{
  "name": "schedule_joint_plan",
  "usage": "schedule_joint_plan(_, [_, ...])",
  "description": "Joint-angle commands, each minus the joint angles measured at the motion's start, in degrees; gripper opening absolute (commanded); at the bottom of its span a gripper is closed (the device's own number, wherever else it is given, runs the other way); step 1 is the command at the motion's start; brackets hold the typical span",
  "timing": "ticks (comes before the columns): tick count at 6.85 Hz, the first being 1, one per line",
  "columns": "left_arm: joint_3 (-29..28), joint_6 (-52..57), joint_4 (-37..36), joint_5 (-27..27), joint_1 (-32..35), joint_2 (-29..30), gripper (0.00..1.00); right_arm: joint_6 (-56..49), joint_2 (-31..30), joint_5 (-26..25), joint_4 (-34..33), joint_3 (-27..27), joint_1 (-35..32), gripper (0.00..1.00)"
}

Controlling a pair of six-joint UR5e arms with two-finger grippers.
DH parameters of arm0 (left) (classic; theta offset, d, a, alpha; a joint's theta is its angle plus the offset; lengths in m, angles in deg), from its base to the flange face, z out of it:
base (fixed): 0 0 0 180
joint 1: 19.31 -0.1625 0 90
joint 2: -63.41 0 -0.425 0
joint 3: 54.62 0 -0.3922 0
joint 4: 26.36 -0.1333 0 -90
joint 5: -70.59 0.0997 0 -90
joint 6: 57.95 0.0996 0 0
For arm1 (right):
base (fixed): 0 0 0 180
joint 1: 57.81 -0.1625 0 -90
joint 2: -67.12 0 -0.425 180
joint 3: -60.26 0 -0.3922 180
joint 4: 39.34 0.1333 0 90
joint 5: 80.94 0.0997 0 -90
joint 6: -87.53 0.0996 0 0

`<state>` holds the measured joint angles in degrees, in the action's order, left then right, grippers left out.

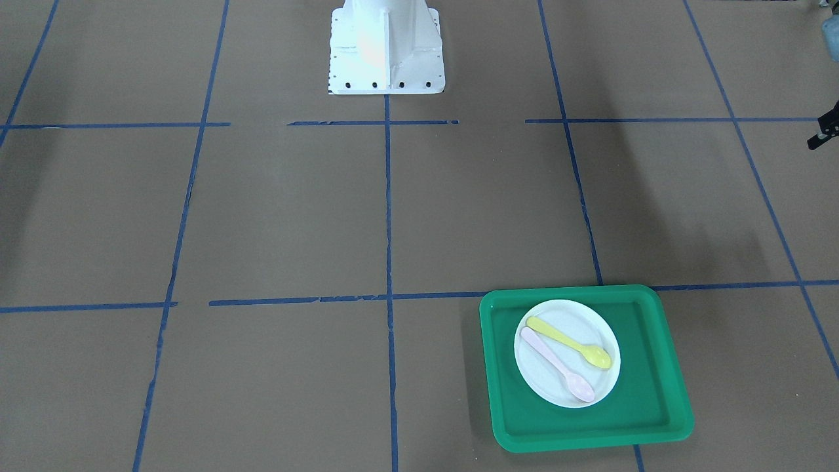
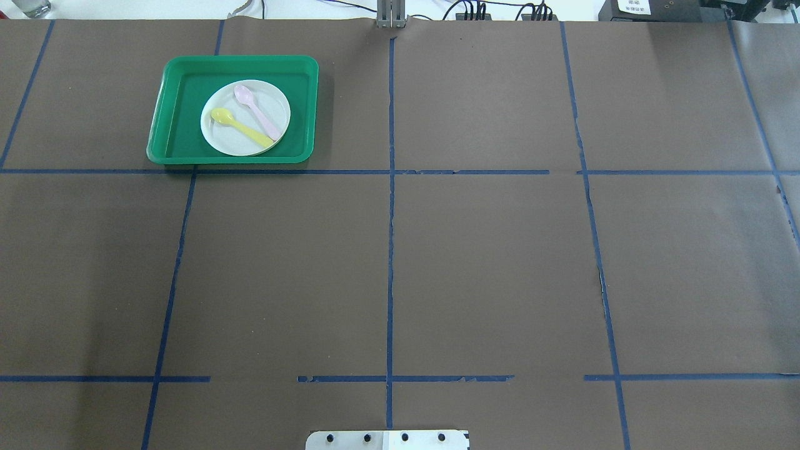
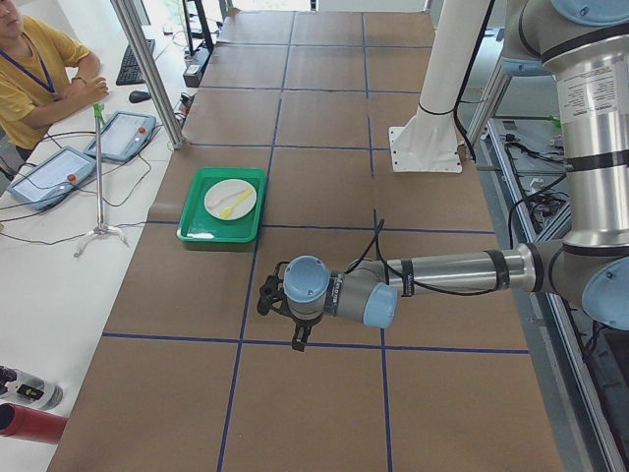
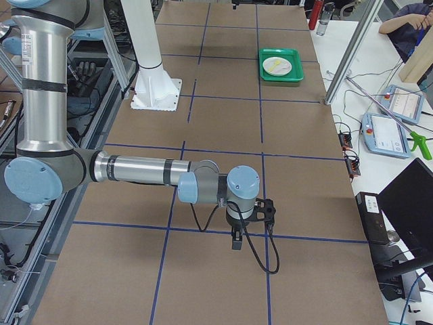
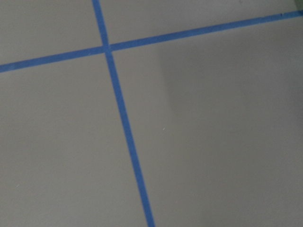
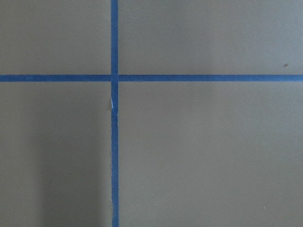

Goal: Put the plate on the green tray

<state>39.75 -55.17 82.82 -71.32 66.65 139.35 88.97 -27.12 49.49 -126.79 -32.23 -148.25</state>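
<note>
The white plate (image 1: 590, 324) lies inside the green tray (image 1: 649, 393), near its middle. A yellow spoon (image 1: 570, 342) and a pink spoon (image 1: 557, 364) lie on the plate. From overhead the plate (image 2: 228, 139) and tray (image 2: 181, 112) sit at the table's far left. My left gripper (image 3: 267, 295) hovers over bare table, apart from the tray (image 3: 201, 231), toward the table's left end. My right gripper (image 4: 270, 210) hovers far from the tray (image 4: 281, 74), near the table's right end. I cannot tell whether either is open or shut. Both wrist views show only brown table and blue tape.
The white robot base (image 1: 387, 52) stands at the table's robot side. A thin stand (image 3: 98, 167), tablets and an operator (image 3: 39, 69) are beyond the table's far edge. Blue tape lines grid the brown table. A dark object (image 1: 824, 128) shows at the front view's right edge.
</note>
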Motion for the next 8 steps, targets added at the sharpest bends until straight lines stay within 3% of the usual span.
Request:
schedule_joint_plan(1, [0.29, 1.62, -0.28, -0.03, 2.36, -5.34, 1.00, 0.06, -0.07, 0.00, 0.00, 0.03, 0.00, 1.00])
schedule_joint_plan(8, [-2.08, 1.27, -0.28, 0.06, 3.33, -4.22, 1.00, 0.06, -0.07, 0.00, 0.00, 0.03, 0.00, 1.00])
